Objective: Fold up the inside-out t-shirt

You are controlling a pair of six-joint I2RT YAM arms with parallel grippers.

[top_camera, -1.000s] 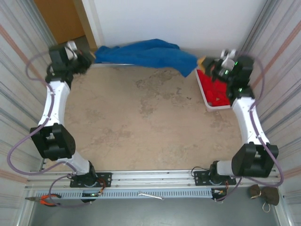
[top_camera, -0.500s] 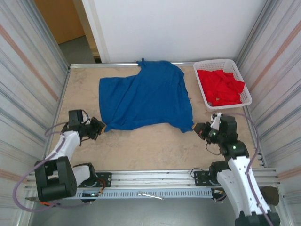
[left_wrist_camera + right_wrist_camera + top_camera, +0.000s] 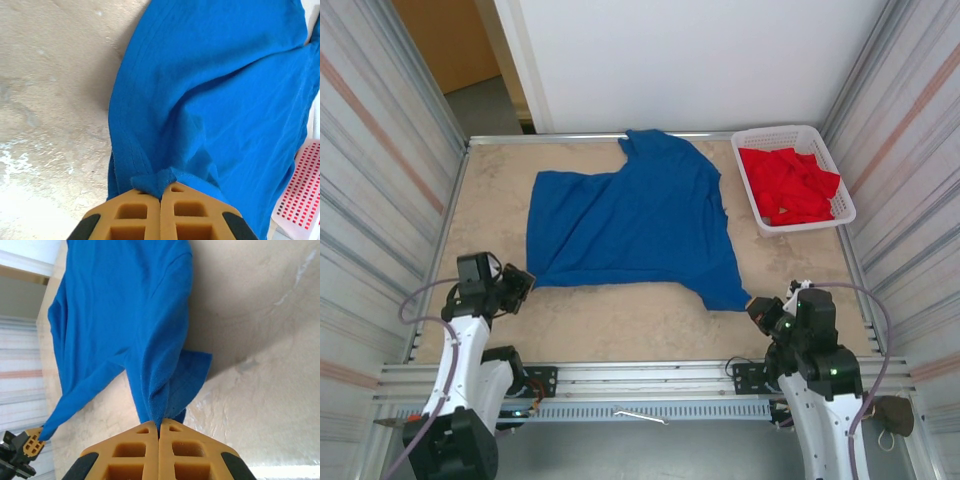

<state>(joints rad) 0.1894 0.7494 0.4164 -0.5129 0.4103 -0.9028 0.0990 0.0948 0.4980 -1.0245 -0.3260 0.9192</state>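
Spreading the inside-out t-shirt flat by its near corners

Top view: it lies on the table from mid-table to the far edge, with the left gripper and right gripper at its near corners. Left wrist: the jaws are clamped on a bunched hem fold, so pull outward and low. Right wrist: the jaws pinch the sleeve end; best to lower both corners together, evenly taut.
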